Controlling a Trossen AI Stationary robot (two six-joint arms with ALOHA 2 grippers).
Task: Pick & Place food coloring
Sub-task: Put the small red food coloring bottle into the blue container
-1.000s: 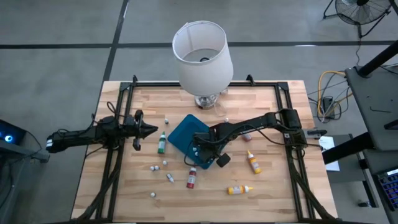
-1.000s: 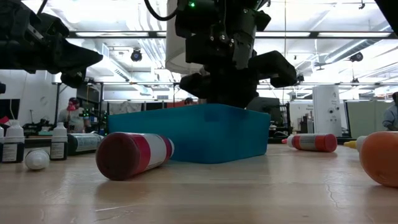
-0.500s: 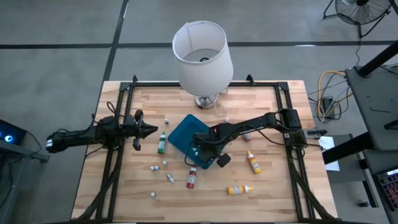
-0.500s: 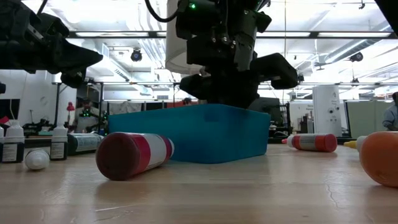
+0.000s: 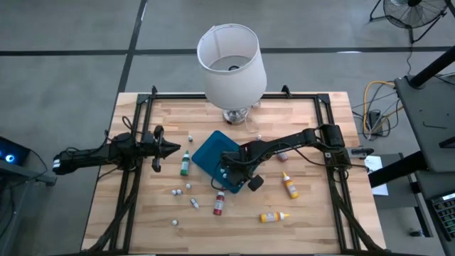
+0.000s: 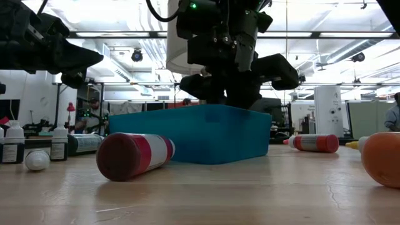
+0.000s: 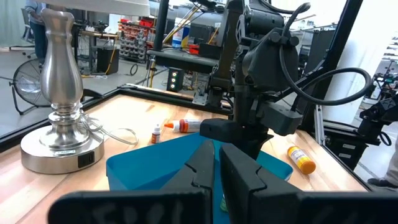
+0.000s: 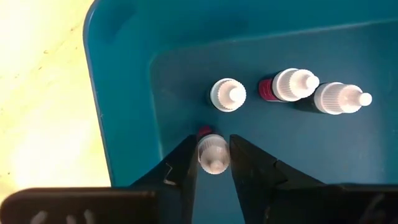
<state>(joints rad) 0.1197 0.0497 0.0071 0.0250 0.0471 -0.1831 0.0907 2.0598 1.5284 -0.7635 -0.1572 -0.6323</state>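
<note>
Teal tray (image 8: 118,81) holds bottles; right gripper (image 8: 213,163) brackets one

There is one lamp (image 5: 231,64), one blue tray (image 5: 206,153), and two arms, a left arm (image 5: 106,153) and a right arm (image 5: 298,139). Inside the tray stand four bottles (image 8: 228,94) with white caps. Out on the surface (image 5: 320,213) lie five more: one green bottle (image 5: 185,163), two red bottles (image 5: 219,203), one of them partly under the right arm, one orange bottle (image 5: 289,185) and one yellow bottle (image 5: 274,217), plus about six little white bits (image 5: 175,192) that are too small to tell what they are.
</note>
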